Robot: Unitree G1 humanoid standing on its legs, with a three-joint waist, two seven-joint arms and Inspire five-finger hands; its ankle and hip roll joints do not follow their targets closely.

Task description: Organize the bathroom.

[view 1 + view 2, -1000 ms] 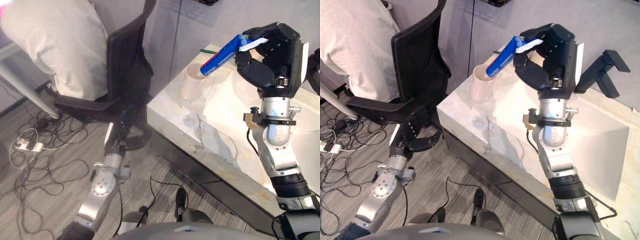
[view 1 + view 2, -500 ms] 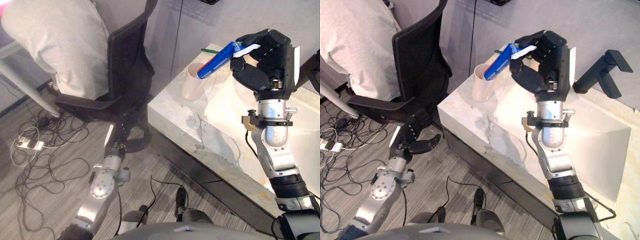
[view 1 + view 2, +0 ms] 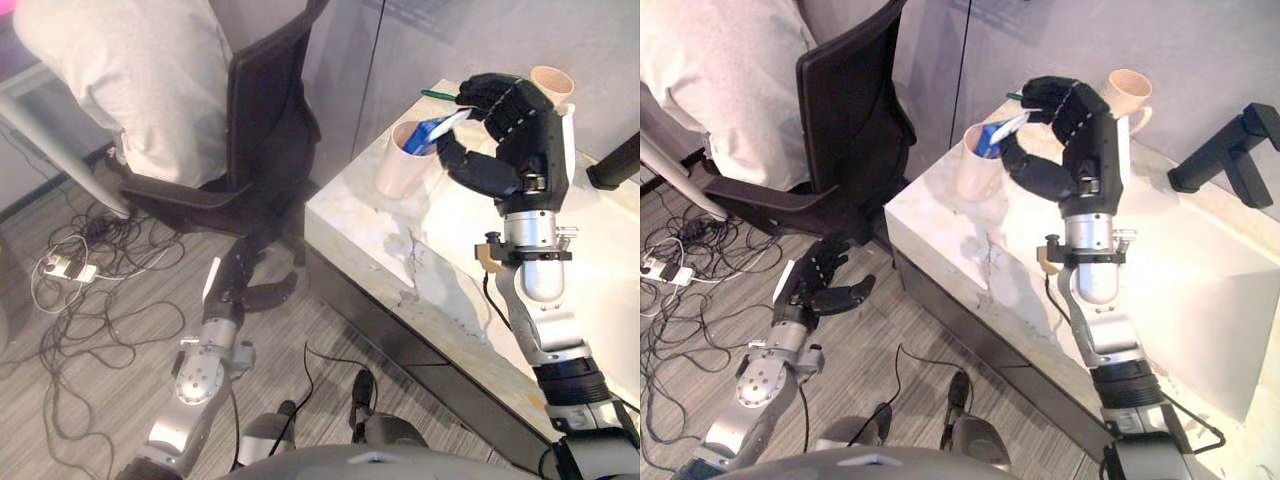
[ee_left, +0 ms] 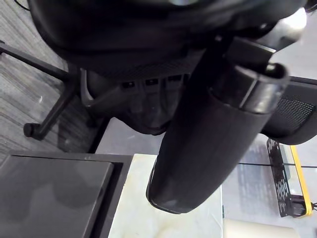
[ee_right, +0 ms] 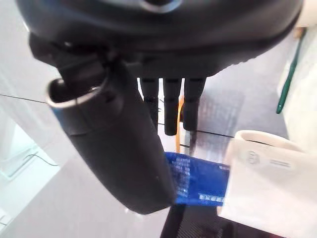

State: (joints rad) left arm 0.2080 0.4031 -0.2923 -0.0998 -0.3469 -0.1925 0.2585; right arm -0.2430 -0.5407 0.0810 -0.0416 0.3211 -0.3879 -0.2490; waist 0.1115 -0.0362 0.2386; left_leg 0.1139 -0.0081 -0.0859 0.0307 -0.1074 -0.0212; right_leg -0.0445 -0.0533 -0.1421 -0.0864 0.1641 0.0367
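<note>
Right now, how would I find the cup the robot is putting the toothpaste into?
Look at the marble counter beside the black office chair. Near its corner closest to the chair stands a pale cup. The right hand holds the blue toothpaste tube at its rim, while the other cup stands further back by the wall, with nothing in it.
</note>
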